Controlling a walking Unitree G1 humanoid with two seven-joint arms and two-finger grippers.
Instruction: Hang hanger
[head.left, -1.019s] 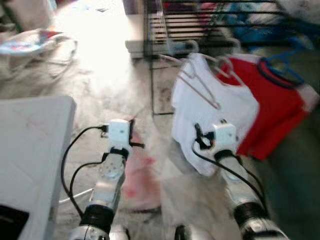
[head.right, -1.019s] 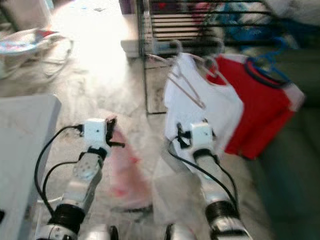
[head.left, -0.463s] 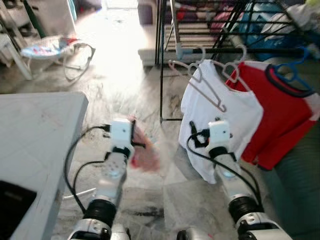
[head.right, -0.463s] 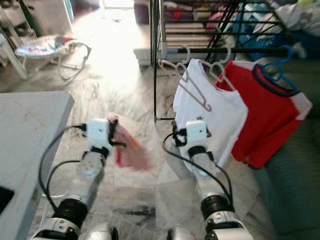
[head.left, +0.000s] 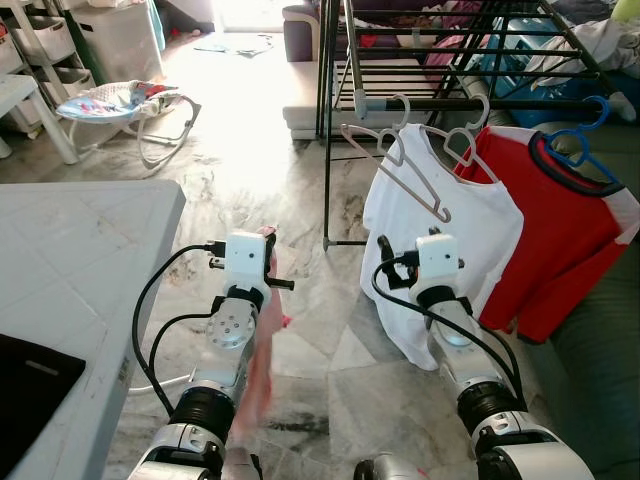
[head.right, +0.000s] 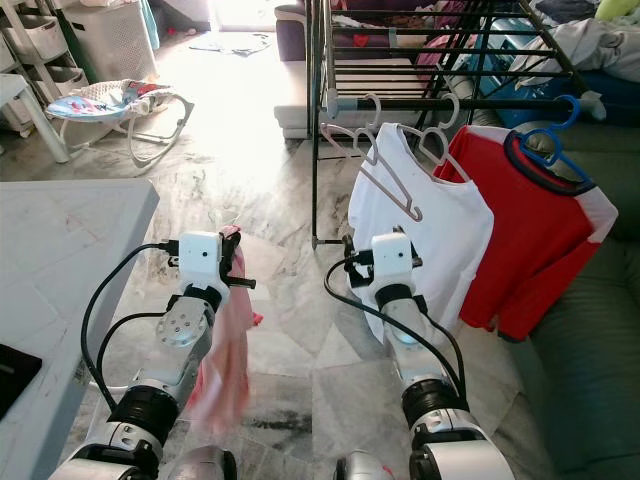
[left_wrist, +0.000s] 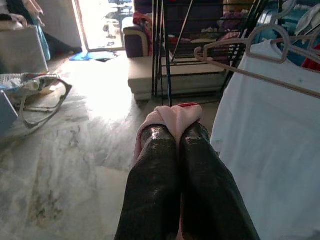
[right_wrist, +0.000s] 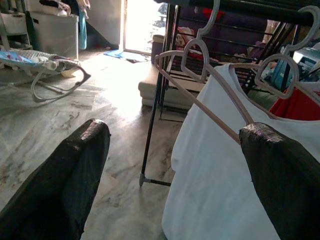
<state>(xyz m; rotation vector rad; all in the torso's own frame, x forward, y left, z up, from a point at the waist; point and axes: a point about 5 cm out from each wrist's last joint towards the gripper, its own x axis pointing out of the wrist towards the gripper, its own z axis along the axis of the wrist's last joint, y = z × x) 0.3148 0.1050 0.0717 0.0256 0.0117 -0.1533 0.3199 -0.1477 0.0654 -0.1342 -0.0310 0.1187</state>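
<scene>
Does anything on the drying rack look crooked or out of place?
Yes. One empty pink plastic hanger hangs tilted on the black metal drying rack, lying slanted across the white T-shirt. The red T-shirt hangs normally on its blue hanger.

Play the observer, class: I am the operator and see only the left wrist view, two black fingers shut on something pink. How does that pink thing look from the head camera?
Observer: The pink cloth hangs from the left claw in a long strip beside the arm, down toward the floor.
Operator: Where is the other claw?
Observer: The right claw is open, facing the empty hanger and the white shirt.
Operator: Anything else on the rack?
Observer: A red shirt on a blue hanger, to the white shirt's right.
</scene>
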